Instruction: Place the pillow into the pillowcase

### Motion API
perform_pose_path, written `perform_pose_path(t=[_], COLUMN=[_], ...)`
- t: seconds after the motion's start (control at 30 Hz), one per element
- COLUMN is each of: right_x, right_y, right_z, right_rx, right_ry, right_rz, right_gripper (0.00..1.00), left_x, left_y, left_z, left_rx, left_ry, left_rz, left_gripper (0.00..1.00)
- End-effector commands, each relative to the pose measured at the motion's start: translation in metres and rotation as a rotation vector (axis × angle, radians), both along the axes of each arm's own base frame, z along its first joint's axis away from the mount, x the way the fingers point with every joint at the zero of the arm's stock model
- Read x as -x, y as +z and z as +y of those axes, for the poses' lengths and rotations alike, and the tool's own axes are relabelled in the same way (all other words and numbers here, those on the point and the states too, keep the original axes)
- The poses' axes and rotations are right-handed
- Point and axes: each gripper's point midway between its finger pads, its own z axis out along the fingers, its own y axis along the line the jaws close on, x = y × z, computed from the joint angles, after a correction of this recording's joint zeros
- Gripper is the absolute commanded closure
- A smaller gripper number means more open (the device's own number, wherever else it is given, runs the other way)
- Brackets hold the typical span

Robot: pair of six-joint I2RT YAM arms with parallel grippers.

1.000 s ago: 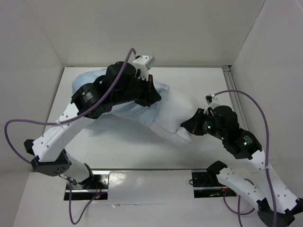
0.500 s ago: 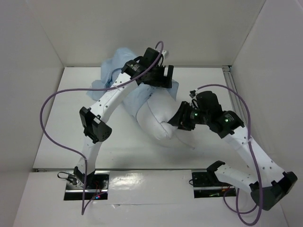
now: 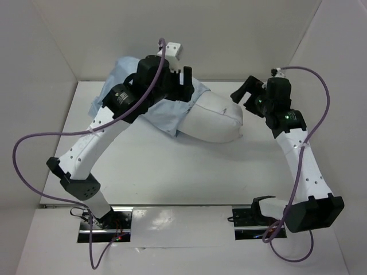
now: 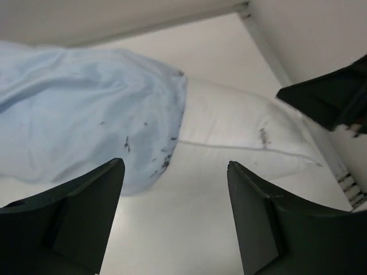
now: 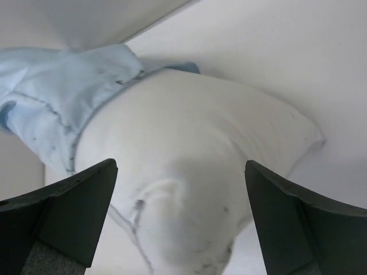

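**A:** Which step is the robot on?

**B:** Mid-stuffing, by the look of it. The pillow [image 3: 217,119] lies at the far middle of the table [image 3: 172,172]. Its left end is inside the pillowcase [image 3: 163,112], and its right part sticks out bare to the right.

**A:** And the tools?

**B:** Both stand apart and hold nothing. The left tool [image 4: 174,167] hovers over the pillowcase's mouth, where the blue hem meets white. The right tool [image 5: 180,166] hangs off the pillow's bare right end, facing it.

**A:** So what does the next move call for?

**B:** Probably a fresh grip: the left tool on the hem, the right tool against the bare end. Then the hem gets drawn right while the pillow is pushed left. The hem is thin and lies flat on the plump pillow, so pinching the cloth alone looks fiddly.

**A:** Anything in the way?

**B:** The pillowcase's far-left end seems bunched up against the back wall [image 3: 229,40], so there is little room to push that way. The left arm [image 3: 92,137] crosses above the cloth. A rail [image 4: 265,40] runs along the table's right edge, near the right tool.
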Motion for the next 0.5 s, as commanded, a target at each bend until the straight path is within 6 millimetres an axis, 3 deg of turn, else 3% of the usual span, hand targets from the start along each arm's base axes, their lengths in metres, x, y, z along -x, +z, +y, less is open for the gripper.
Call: perform_pose_path(t=[0.0, 0.03, 0.07, 0.1, 0.13, 0.17, 0.23, 0.27, 0.3, 0.33, 0.37, 0.43, 0.47], right_x=[0.002, 0.003, 0.003, 0.002, 0.005, 0.006, 0.017, 0.024, 0.039, 0.048, 0.055, 0.077, 0.082], right_y=[0.025, 0.025, 0.019, 0.020, 0.015, 0.014, 0.004, -0.010, -0.021, -0.029, -0.048, -0.065, -0.068], right_z=[0.010, 0.013, 0.026, 0.028, 0.034, 0.051, 0.069, 0.078, 0.097, 0.105, 0.112, 0.128, 0.130], right_rx=[0.252, 0.291, 0.310, 0.331, 0.373, 0.397, 0.492, 0.563, 0.625, 0.657, 0.671, 0.697, 0.688], right_ry=[0.100, 0.112, 0.145, 0.149, 0.192, 0.253, 0.351, 0.400, 0.434, 0.466, 0.487, 0.553, 0.528], right_rz=[-0.071, -0.077, -0.086, -0.101, -0.101, -0.110, -0.105, -0.095, -0.081, -0.071, -0.030, -0.002, 0.003], right_gripper=[0.00, 0.00, 0.00, 0.00, 0.00, 0.00, 0.00, 0.00, 0.00, 0.00, 0.00, 0.00, 0.00], left_x=[0.000, 0.008, 0.021, 0.030, 0.049, 0.056, 0.059, 0.064, 0.054, 0.046, 0.040, 0.017, 0.009], left_y=[-0.042, -0.076, -0.080, -0.100, -0.150, -0.173, -0.212, -0.251, -0.260, -0.284, -0.293, -0.309, -0.298], left_z=[0.016, 0.020, 0.027, 0.028, 0.025, 0.026, 0.039, 0.050, 0.044, 0.046, 0.044, 0.055, 0.051], left_rx=[-0.074, -0.132, -0.125, -0.159, -0.231, -0.261, -0.320, -0.384, -0.358, -0.383, -0.383, -0.444, -0.435], left_ry=[0.079, 0.067, 0.050, 0.016, -0.061, -0.060, 0.004, 0.037, 0.059, 0.094, 0.135, 0.260, 0.272], left_rz=[0.087, 0.150, 0.168, 0.205, 0.311, 0.362, 0.423, 0.480, 0.455, 0.475, 0.485, 0.483, 0.462], left_gripper=[0.17, 0.23, 0.35, 0.50, 0.50, 0.44, 0.10, 0.02, 0.00, 0.00, 0.00, 0.00, 0.07])
